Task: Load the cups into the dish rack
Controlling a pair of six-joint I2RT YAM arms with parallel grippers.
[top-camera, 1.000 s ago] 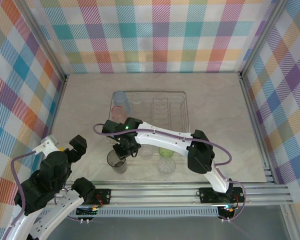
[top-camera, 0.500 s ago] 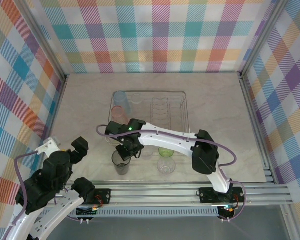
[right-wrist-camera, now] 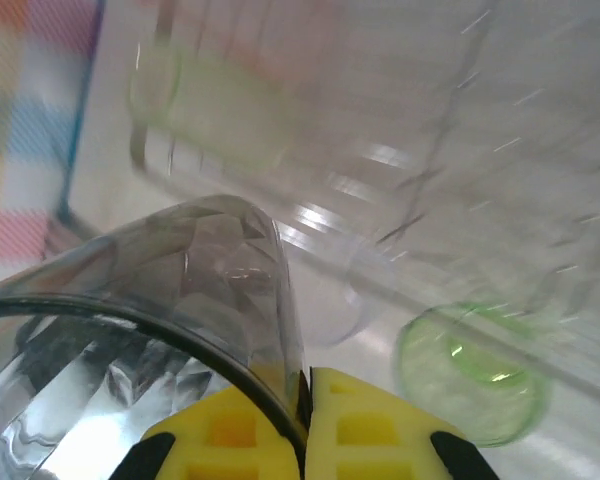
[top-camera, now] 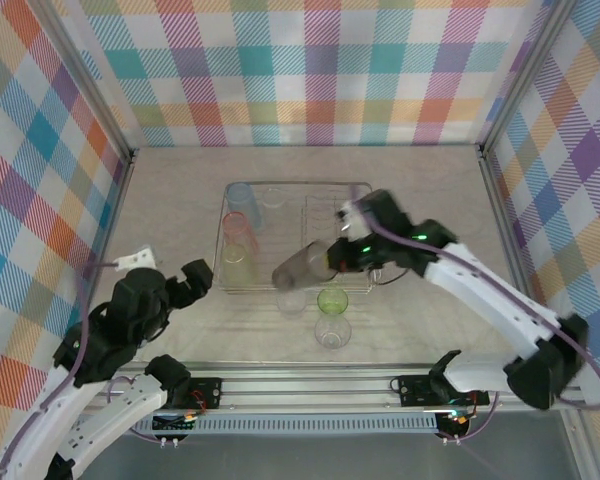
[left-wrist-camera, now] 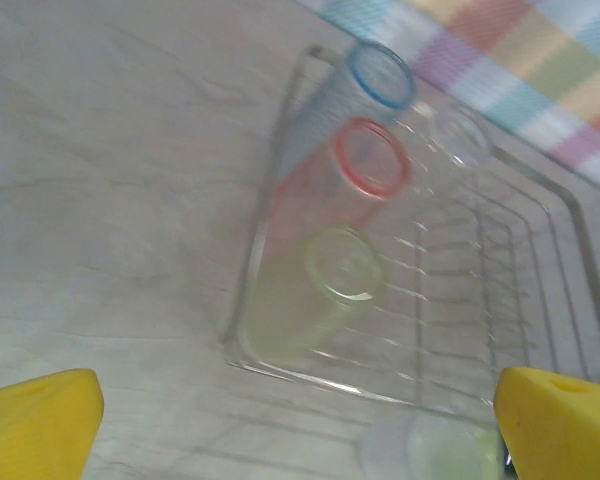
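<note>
The dish rack (top-camera: 300,184) sits mid-table with a blue cup (top-camera: 240,195), a pink cup (top-camera: 238,225), a yellow-green cup (top-camera: 237,255) and a clear cup (top-camera: 272,197) at its left end. My right gripper (top-camera: 332,258) is shut on the rim of a smoky grey cup (top-camera: 302,265), held tilted over the rack's front edge. In the right wrist view the grey cup (right-wrist-camera: 160,290) is pinched at my right gripper (right-wrist-camera: 302,400). My left gripper (top-camera: 195,280) stands open and holds nothing, left of the rack; its yellow fingers (left-wrist-camera: 35,420) frame the rack (left-wrist-camera: 265,200).
On the table in front of the rack stand a clear cup (top-camera: 292,300), a green cup (top-camera: 332,299) and another clear cup (top-camera: 332,332). The right wrist view looks down on the green cup (right-wrist-camera: 470,370). Plaid walls enclose three sides.
My right gripper closed on the grey cup at the front left, lifted it and swung it right and back over the rack's front edge. My left arm moved toward the rack.
</note>
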